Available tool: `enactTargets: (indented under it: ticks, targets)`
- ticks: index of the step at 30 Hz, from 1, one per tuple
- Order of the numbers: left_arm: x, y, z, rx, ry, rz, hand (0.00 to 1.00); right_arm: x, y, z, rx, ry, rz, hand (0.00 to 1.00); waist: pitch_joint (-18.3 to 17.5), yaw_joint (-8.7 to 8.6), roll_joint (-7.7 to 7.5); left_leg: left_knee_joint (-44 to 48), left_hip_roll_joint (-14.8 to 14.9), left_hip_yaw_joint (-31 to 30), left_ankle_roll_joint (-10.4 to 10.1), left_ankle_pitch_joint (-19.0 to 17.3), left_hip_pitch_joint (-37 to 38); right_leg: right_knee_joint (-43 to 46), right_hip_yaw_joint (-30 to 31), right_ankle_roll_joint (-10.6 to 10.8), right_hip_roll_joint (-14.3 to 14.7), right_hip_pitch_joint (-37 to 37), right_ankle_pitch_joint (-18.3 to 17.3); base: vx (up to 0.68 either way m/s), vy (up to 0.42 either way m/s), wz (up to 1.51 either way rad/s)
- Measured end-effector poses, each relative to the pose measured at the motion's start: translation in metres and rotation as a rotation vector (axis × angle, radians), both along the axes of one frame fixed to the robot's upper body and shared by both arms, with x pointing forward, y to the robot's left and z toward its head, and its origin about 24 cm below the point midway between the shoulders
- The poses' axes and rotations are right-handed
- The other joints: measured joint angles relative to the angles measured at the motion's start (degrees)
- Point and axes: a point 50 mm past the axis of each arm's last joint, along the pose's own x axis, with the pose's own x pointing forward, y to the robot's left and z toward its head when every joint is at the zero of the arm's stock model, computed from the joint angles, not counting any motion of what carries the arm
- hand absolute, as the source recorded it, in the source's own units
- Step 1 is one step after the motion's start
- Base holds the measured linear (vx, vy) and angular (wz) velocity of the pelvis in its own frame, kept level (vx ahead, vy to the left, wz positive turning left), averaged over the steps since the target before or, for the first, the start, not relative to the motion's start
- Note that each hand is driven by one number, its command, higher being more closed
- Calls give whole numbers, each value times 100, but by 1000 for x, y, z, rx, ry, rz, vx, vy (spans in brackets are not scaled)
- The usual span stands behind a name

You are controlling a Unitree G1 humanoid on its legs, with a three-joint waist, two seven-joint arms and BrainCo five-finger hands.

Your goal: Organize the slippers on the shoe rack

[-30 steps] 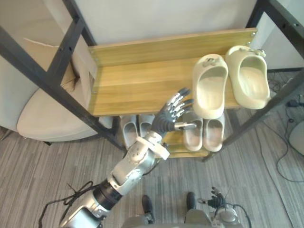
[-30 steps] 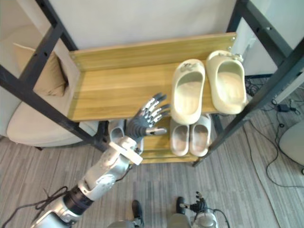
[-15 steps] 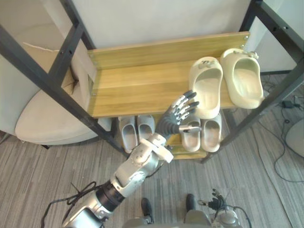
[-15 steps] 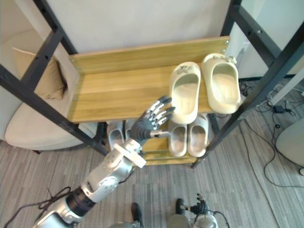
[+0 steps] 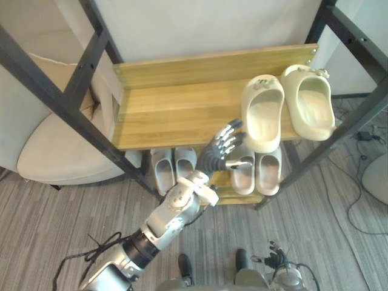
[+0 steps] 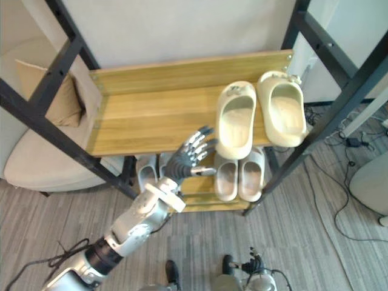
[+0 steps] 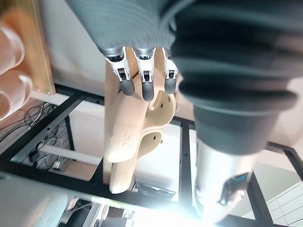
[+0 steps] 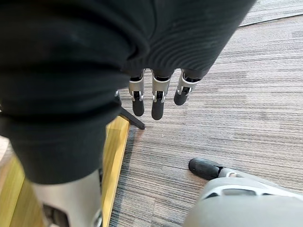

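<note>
Two cream slippers lie side by side at the right end of the wooden top shelf: the left slipper and the right slipper, toes to the wall. My left hand is open at the shelf's front edge, fingers spread, a little short of the left slipper's heel. In the left wrist view that slipper shows just past the straight fingers. My right hand hangs open over the floor and also shows low down.
On the lower shelf stand two pairs of pale grey slippers, one on the left, one on the right. Black frame bars cross the left and right sides. A beige seat with a cushion stands left.
My left hand reached up to the left cream slipper's heel, then drew back slightly down and left. The camera shifted a little; both slippers lie as before.
</note>
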Motion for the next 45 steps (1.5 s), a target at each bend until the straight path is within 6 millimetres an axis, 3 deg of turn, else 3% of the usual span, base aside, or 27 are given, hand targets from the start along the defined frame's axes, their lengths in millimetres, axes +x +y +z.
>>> enactTargets:
  ticks: [14, 29, 36, 45]
  targets:
    - [7, 6, -2, -5, 16, 45, 0, 1, 3, 0, 7, -7, -12, 0, 9, 0, -28, -41, -2, 7, 0, 0, 19, -9, 11, 0, -2, 1, 1, 1, 0, 0]
    - [4, -44, 23, -36, -50, -107, 0, -1, 1, -1, 13, -7, -46, 0, 21, -34, -56, -28, 8, 167, 1, 0, -11, 280, 242, 25, -22, -221, -85, -6, 9, -5]
    - [4, -59, 30, -19, -77, -142, 0, -4, 0, -1, 14, -4, -54, 0, 27, -37, -58, -28, 11, 276, 1, -2, -22, 356, 348, 32, -26, -330, -92, 2, 5, -7]
    - [7, -62, 32, 1, -112, -128, 0, -8, 0, -2, 18, 1, -68, 0, 48, -37, -75, -20, 15, 352, 1, -2, -88, 472, 461, 35, -29, -494, -113, 2, 2, -4]
